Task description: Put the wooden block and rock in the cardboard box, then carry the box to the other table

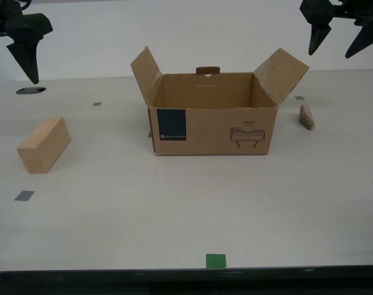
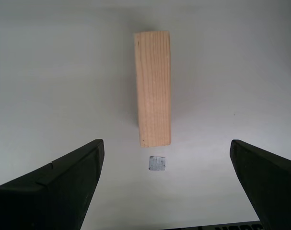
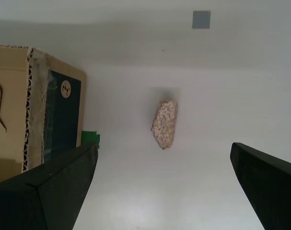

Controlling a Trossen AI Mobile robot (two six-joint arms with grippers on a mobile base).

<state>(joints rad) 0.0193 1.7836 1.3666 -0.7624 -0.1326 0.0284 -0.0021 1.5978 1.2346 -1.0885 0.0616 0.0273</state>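
The cardboard box [image 1: 211, 126] stands open in the middle of the pale table, flaps up and nothing visible inside; one end of the box [image 3: 20, 110] shows in the first wrist view. The wooden block [image 1: 43, 145] lies at the exterior view's left, the rock [image 1: 306, 117] at its right beside the box. My first gripper [image 1: 331, 52] hangs open high above the rock [image 3: 165, 123], holding nothing. My second gripper [image 1: 13, 78] hangs open above the wooden block [image 2: 153, 86], also with nothing in it. The other table is out of view.
Small grey tape squares [image 1: 24, 195] dot the table [image 1: 192, 209], and one [image 2: 157, 163] lies just off the block's end. A green tape mark [image 1: 215, 261] sits at the near edge. A dark oval [image 1: 31, 90] lies behind the block.
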